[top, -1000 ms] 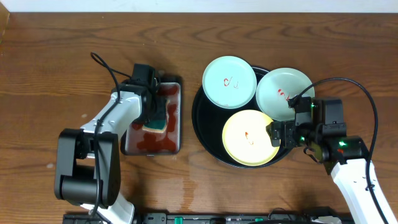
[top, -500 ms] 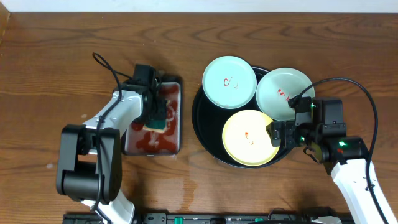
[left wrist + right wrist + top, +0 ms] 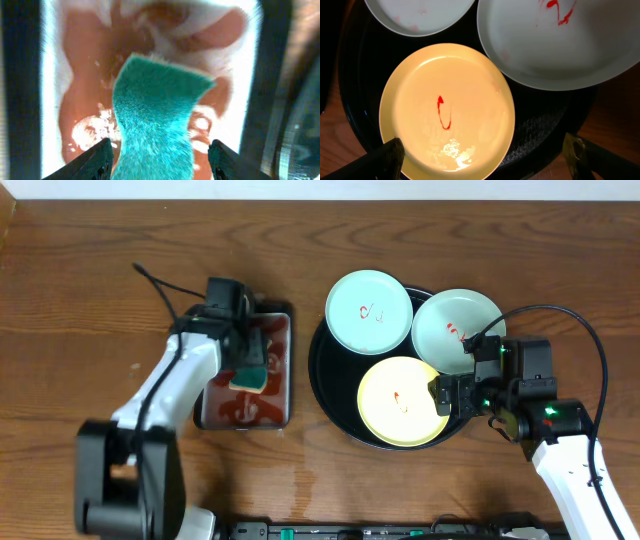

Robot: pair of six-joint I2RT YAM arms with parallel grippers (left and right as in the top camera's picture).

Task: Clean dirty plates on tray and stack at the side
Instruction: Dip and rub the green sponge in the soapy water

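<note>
Teal fibrous sponge [image 3: 247, 380] sits loose, directly beneath the open left pincer, inside the small rectangular black pan [image 3: 289, 380]. The large round glossy black tray [image 3: 325, 380] lies well to that pincer's right. It carries two pale blue round plastic plates [image 3: 369, 311] and one pale yellow round plastic plate [image 3: 403, 402], each red-smeared.

Left wrist view: reddish liquid [image 3: 85, 75] pools ahead of the fingers. Load the sponge, then lift clear without dripping.

Right wrist view: the right pincer [image 3: 485, 155] stands apart and empty, with the yellow plate just ahead.
</note>
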